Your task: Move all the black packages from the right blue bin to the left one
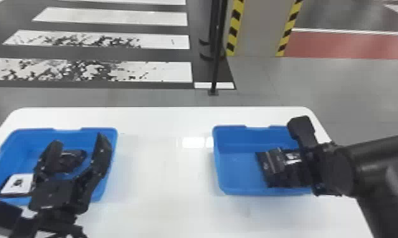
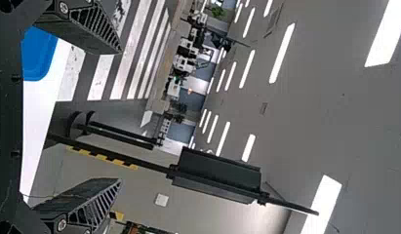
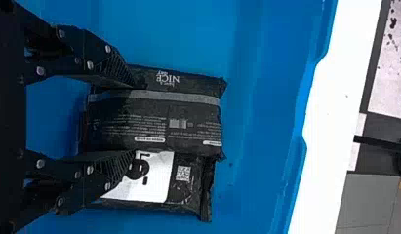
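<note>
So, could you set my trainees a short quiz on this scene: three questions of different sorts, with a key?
1. True or false: the left tool is open.
2. The striped package partly hides: A. a white-labelled one; B. the left tool; C. the table.
3. Fill in: the right tool is at the ____ blue bin.
Key: 1 true; 2 A; 3 right.

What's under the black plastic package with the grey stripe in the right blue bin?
Another flat black package with a white label pokes out beneath the striped package. Its covered part and anything lower can't be seen; the right hand hides some label too.
</note>
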Controlling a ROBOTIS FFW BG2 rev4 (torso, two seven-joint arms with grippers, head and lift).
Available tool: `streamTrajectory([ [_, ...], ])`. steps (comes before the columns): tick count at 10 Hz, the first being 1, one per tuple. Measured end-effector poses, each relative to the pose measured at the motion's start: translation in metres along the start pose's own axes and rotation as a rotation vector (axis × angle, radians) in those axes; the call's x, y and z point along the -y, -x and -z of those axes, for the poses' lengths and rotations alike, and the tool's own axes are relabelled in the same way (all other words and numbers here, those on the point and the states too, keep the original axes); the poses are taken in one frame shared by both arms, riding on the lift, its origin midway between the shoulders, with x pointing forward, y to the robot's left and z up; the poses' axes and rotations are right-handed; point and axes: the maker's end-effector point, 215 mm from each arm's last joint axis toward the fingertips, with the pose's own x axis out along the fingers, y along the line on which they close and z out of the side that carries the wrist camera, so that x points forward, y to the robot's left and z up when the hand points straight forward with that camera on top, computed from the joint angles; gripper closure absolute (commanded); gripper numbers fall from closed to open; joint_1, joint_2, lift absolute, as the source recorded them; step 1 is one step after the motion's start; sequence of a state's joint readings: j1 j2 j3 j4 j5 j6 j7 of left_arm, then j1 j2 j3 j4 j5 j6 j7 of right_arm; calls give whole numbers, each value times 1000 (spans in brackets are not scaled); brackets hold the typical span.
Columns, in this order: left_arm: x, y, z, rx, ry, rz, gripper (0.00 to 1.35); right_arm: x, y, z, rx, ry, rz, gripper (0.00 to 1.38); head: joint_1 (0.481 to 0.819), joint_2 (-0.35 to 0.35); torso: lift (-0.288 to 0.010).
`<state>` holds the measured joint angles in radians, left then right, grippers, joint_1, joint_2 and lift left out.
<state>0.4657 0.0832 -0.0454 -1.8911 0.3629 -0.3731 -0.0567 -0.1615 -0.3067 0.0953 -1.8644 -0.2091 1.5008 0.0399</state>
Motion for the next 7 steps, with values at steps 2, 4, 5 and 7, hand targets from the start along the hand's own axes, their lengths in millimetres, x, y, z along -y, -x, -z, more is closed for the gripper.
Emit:
streamTrajectory([
  [2,1,1,2,-5,2,1,104,-12,-6,-13,48,-1,-42,1084,695,-48,-132],
  [4,3,1,4,-10,2,5,104,-20,-9,-26,134,-15,-68,1141,695,-37,-132],
  [5,4,1,3,-8,2,6,104,-20,-4,-34,203,-36,-82,1141,695,-35,-132],
  [7,3,2,1,-1,2,5,104,-24,11,-53,352,-99,-153,1141,695,-26,-132],
])
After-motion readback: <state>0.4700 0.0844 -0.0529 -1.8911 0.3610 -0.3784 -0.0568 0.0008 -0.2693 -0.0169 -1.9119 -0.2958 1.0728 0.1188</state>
